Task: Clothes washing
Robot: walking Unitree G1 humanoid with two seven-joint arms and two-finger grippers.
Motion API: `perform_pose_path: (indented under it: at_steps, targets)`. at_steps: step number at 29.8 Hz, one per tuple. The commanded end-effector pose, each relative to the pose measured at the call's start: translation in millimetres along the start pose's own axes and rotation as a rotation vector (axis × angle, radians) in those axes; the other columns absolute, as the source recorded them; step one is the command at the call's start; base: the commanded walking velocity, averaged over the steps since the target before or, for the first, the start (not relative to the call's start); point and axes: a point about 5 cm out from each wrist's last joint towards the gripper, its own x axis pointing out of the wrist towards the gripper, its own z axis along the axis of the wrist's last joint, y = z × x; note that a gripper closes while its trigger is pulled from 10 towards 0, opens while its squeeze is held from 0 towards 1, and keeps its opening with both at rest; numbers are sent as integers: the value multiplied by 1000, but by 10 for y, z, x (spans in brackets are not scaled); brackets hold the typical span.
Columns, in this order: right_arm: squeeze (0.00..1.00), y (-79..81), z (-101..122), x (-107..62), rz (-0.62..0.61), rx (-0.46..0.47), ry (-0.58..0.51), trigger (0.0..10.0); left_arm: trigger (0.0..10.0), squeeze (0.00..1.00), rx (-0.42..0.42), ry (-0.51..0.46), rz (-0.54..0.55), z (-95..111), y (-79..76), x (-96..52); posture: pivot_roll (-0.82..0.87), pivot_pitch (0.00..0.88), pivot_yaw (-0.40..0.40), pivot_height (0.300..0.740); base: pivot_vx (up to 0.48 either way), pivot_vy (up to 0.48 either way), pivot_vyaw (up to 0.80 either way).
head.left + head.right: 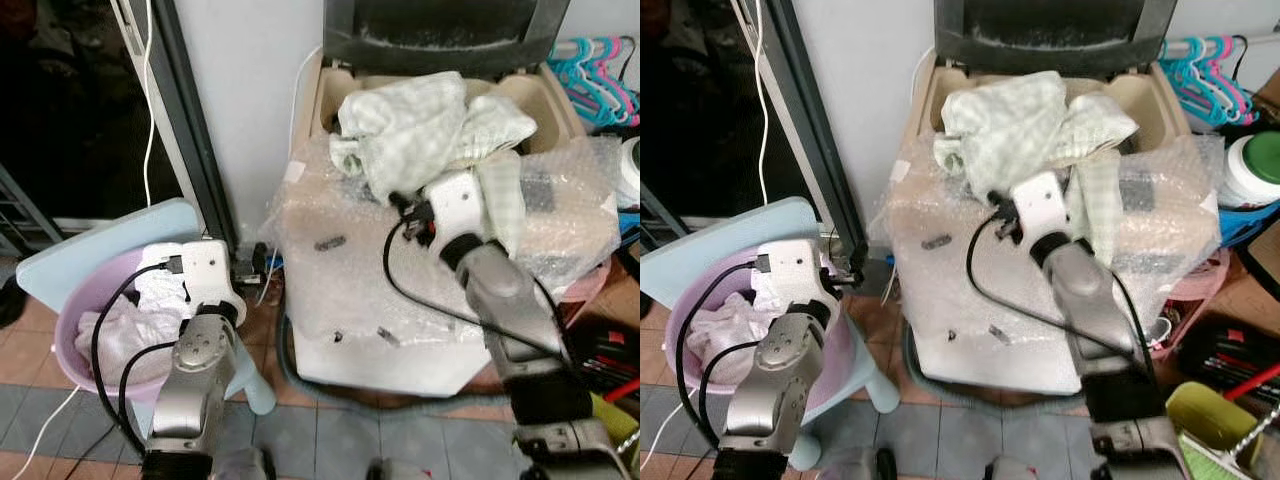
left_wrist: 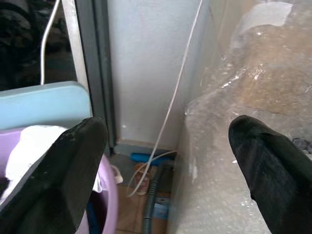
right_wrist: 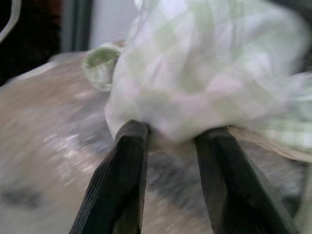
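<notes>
Eye views: green checked cloth (image 1: 420,125) heaped on the washer's (image 1: 400,330) far rim, partly over the tub opening. Right hand (image 1: 400,205) at its near edge; the fingers pinch a fold of it. Left arm over the pink basin (image 1: 70,350) of laundry, farther off

Left wrist: left hand (image 2: 165,165) open, gripping nothing

Right wrist: fingers (image 3: 124,170) pinching a fold of the cloth

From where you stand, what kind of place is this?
Probably a home laundry corner. A top-loading washing machine wrapped in bubble wrap stands at the wall, a purple basin holds laundry, and plastic hangers hang nearby. The right gripper pinches a checked cloth.
</notes>
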Motion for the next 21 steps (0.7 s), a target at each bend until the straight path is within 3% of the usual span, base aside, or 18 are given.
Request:
perform_pose_path:
  at_steps: [1, 5, 10, 15, 21]
  targets:
    - [0, -116, 17, 52, -48, 15, 14, 10000, 10000, 0, -5, -6, -3, 20, -42, 8, -10, 21, 35, 740, 0, 0, 0]
    - [0, -369, 34, 173, -191, 40, 63, 10000, 10000, 0, -3, -3, -1, 18, -42, 11, -9, 19, 34, 740, 0, 0, 0]
    - [0, -581, 321, 142, -327, 11, -110, 10000, 10000, 0, 1, -4, 3, 21, -36, 16, -7, 18, 33, 740, 0, 0, 0]
    - [0, -470, 377, 63, -298, -34, -189, 10000, 10000, 0, 4, -6, 1, 22, -33, 20, -13, 16, 36, 740, 0, 0, 0]
    - [0, -108, 238, -118, -177, -25, -214, 10000, 10000, 0, 10, -9, -8, 29, -41, 40, -23, 12, 47, 740, 0, -40, 0]
